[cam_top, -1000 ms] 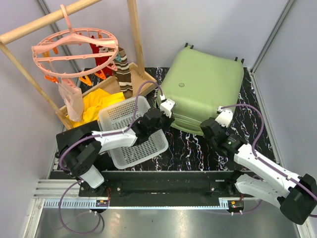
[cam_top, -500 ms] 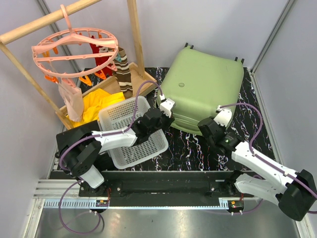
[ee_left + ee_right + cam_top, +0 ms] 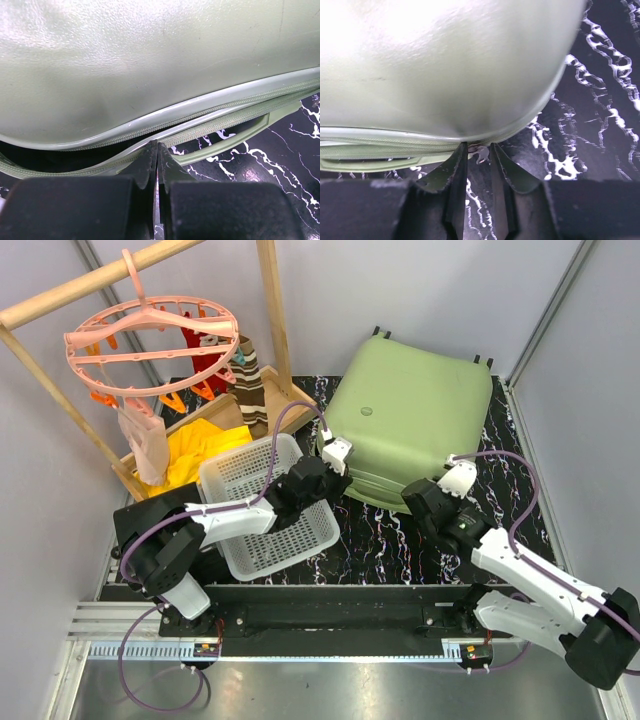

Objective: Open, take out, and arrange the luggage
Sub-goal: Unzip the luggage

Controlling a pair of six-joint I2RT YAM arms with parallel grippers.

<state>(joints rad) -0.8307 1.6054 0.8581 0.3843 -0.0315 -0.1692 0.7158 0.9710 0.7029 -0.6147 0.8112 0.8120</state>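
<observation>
The luggage (image 3: 415, 420) is a large light-green hard-shell suitcase lying flat at the back right of the black marbled mat. Its lid is lifted slightly along the near seam, showing a dark gap (image 3: 30, 150). My left gripper (image 3: 338, 484) is shut, its tips (image 3: 157, 146) pressed against the zip tape at the near left corner. My right gripper (image 3: 414, 500) sits at the near right corner of the luggage (image 3: 445, 65). Its jaws stand narrowly apart (image 3: 477, 148) with the small metal zipper pull (image 3: 482, 152) between the tips, not clamped.
A white perforated basket (image 3: 265, 505) lies under my left arm, left of the suitcase. Behind it stands a wooden rack (image 3: 270, 310) with a pink round peg hanger (image 3: 150, 345), a striped sock (image 3: 250, 380) and yellow cloth (image 3: 195, 450). Grey walls close in at the back and right.
My right gripper's jaws have narrowed around the zipper pull, and that wrist has shifted slightly at the suitcase corner. The left arm has not moved.
</observation>
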